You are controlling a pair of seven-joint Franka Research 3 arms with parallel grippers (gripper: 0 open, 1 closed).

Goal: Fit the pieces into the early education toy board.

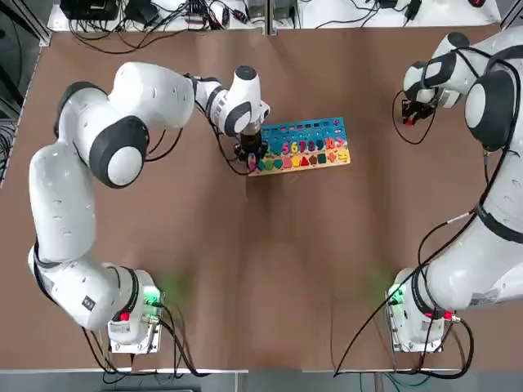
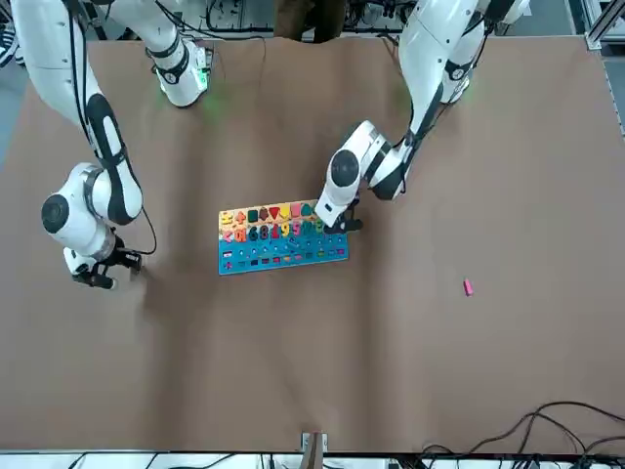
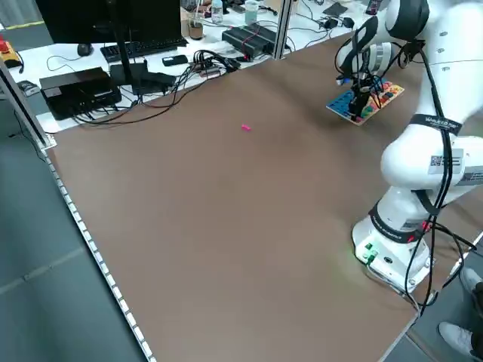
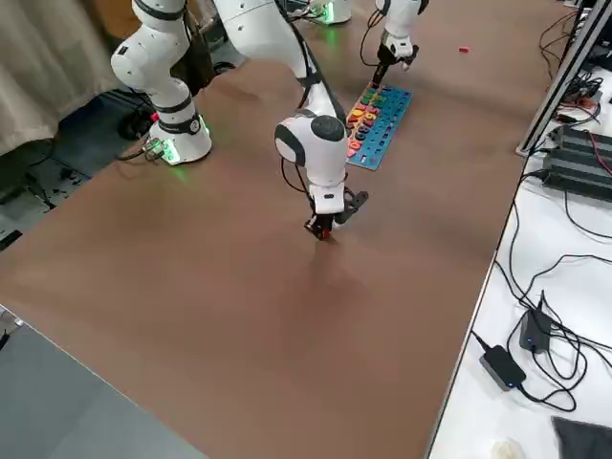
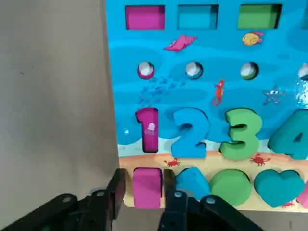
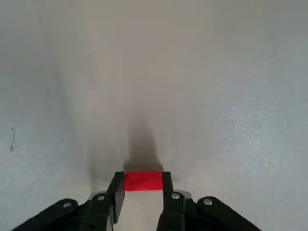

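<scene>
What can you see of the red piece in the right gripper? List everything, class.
The red piece is a small, flat-faced rectangular block of plain, solid red. It sits clamped between the two black fingers of the right gripper, which is shut on it. It hangs just above bare brown table, casting a shadow, well away from the toy board.

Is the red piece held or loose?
Held: right gripper is shut on the red piece, above bare table.
</scene>
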